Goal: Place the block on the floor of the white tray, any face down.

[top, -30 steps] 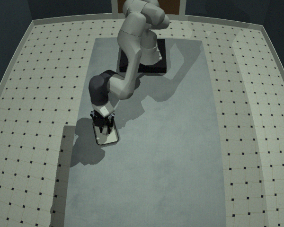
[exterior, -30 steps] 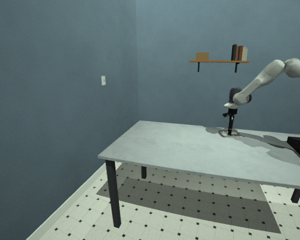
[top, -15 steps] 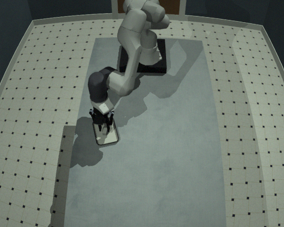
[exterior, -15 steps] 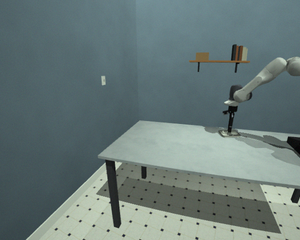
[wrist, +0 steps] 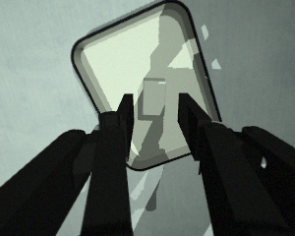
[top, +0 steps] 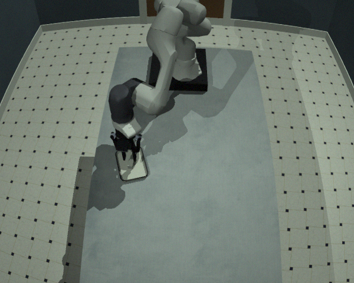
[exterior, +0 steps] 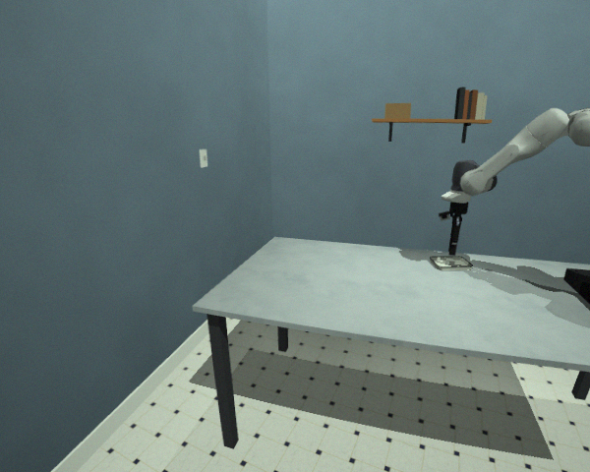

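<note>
We see the gripper (wrist: 154,110) hanging above the white tray (wrist: 95,66) with its two dark fingers spread apart and nothing between them. In the wrist view the block (wrist: 153,100) lies on the floor of the tray, small and pale grey, in the gap between the fingertips but below them, with open space on either side of it, so it touches neither finger. It sits in the shaded part of the tray floor, roughly midway across and nearer the edge closest to the camera. The tray is a rounded rectangle with a dark rim, and it rests flat on the grey table (exterior: 335,289). From the top view the tray (top: 140,176) lies near the table's left long edge, in front of the arm's black base plate (top: 201,86), and the gripper (top: 127,152) covers the end of it nearest the arm; we cannot make out the block there, since the wrist and fingers hide it. In the exterior view the gripper (exterior: 453,249) points straight down, its tips just over the far edge of the tray (exterior: 439,265), and the pale arm (exterior: 513,149) reaches in from the right. On the blue back wall behind it a wooden shelf (exterior: 427,120) carries a small box (exterior: 397,110) and a few upright books (exterior: 470,103). A light switch (exterior: 203,157) sits on the left wall, and the tiled floor (exterior: 335,446) shows under the table.
</note>
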`<state>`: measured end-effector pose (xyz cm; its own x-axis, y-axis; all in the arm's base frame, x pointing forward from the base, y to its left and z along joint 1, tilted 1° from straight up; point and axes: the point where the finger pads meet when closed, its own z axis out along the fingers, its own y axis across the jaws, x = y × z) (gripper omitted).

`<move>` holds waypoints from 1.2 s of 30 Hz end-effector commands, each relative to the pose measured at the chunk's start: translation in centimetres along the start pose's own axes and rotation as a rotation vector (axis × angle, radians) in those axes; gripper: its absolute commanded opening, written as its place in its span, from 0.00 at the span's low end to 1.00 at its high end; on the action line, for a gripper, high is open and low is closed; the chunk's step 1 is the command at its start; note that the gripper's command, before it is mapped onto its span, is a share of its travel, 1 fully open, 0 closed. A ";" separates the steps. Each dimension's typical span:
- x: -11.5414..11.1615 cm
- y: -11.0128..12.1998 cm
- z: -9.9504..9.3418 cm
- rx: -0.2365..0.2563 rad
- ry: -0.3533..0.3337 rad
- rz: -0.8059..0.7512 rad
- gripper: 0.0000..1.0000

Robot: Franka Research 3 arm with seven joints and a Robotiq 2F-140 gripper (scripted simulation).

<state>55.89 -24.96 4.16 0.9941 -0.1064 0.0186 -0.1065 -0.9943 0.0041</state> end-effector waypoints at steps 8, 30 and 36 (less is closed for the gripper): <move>-0.3 -0.1 -0.2 0.001 -0.009 0.008 0.34; -4.5 -1.4 -0.2 0.001 -0.009 0.008 0.34; -11.0 -3.3 -0.3 -0.003 -0.009 0.010 0.34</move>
<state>46.25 -20.18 3.49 0.9946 -0.0982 -0.0341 -0.0995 -0.9943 -0.0375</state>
